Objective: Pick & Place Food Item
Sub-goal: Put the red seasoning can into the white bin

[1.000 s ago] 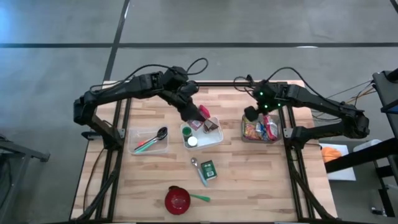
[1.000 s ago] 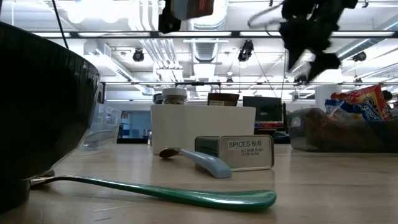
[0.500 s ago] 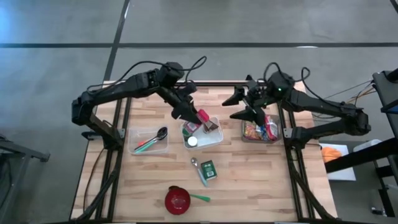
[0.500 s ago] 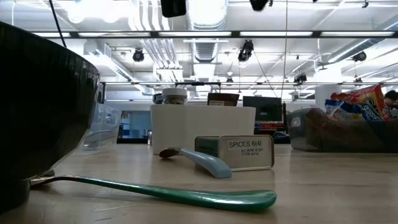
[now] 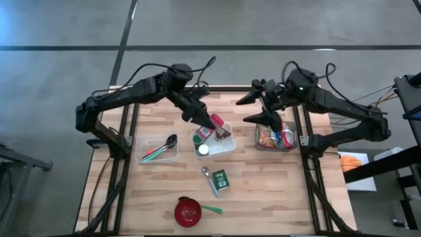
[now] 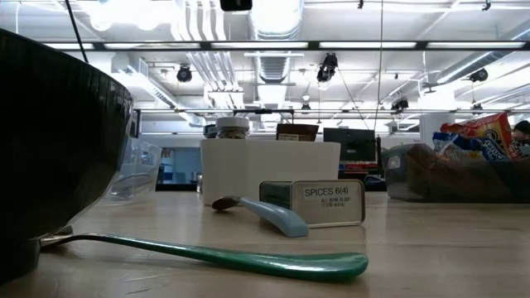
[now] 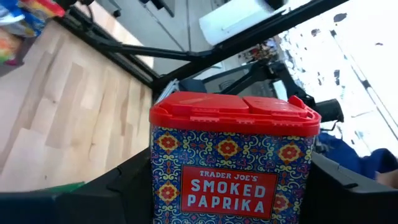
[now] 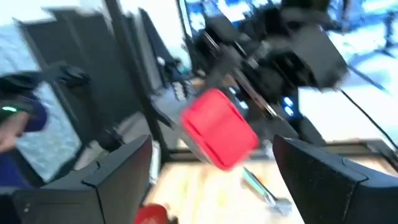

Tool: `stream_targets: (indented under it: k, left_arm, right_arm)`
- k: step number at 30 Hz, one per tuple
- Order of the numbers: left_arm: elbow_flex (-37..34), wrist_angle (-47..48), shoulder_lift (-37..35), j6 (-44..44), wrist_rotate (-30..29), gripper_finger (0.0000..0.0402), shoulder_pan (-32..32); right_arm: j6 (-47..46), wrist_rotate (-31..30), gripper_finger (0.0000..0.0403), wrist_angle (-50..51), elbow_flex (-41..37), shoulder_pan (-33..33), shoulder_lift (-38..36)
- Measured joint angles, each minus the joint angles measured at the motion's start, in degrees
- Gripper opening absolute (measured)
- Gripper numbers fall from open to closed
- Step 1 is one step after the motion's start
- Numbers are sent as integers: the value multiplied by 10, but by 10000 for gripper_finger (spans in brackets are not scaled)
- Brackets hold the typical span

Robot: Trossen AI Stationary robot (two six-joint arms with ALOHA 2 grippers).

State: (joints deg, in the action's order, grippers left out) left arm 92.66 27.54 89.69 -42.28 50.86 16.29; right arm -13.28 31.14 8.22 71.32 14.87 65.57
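Note:
My left gripper (image 5: 212, 122) is shut on a smoked-paprika tin (image 7: 233, 162) with a red lid and a patterned blue body. It hangs over the white bin (image 5: 225, 150) at the table's middle, which holds a jar and a dark packet. My right gripper (image 5: 242, 110) stands open and empty, raised high to the right of the tin and pointing level toward it. In the right wrist view the tin's red lid (image 8: 219, 127) shows beyond the open fingers. A clear bin of snack packets (image 5: 275, 137) lies below the right arm. My left gripper pinches the tin's body (image 7: 163, 186) between its two fingers, one on each narrow side below the lid. The fingers (image 7: 134, 186) come slanting down from the table's far left. The tin is lifted clear above the white bin, its label facing back toward the wrist.
A clear bin with spoons (image 5: 158, 149) sits at the left. A green spice tin (image 5: 220, 179) and a pale blue spoon (image 5: 210, 181) lie in front of the white bin. A red bowl (image 5: 187, 211) with a green spoon (image 5: 212, 209) stands near the front edge.
My right gripper has risen from over the snack bin, swung from pointing down to level, and moved toward the far edge and the table's left, staying open. My left gripper has tipped upward with the paprika tin, which stays over the white bin.

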Motion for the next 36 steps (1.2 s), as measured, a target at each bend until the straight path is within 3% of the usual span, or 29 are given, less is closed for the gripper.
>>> stream_targets:
  k: [3,6,11,17,22,32,36]
  left_arm:
    - [0,-10,0,-11,4,276,0]
    - [0,-12,0,-13,4,276,0]
    - [0,-12,0,-13,5,276,0]
    - [0,-10,0,-13,40,276,0]
    - [0,-10,0,-13,62,276,0]
    - [0,-22,0,-13,79,276,0]
    - [0,-23,0,-13,86,276,0]
  right_arm:
    - [0,-11,329,52,41,-4,28]
    - [18,16,329,102,78,-13,59]
    - [24,19,329,115,134,-24,120]
    - [11,18,329,209,213,-22,174]
    - [77,17,329,292,277,-29,207]
    - [229,17,329,296,349,-77,251]
    - [243,14,329,296,381,-85,278]
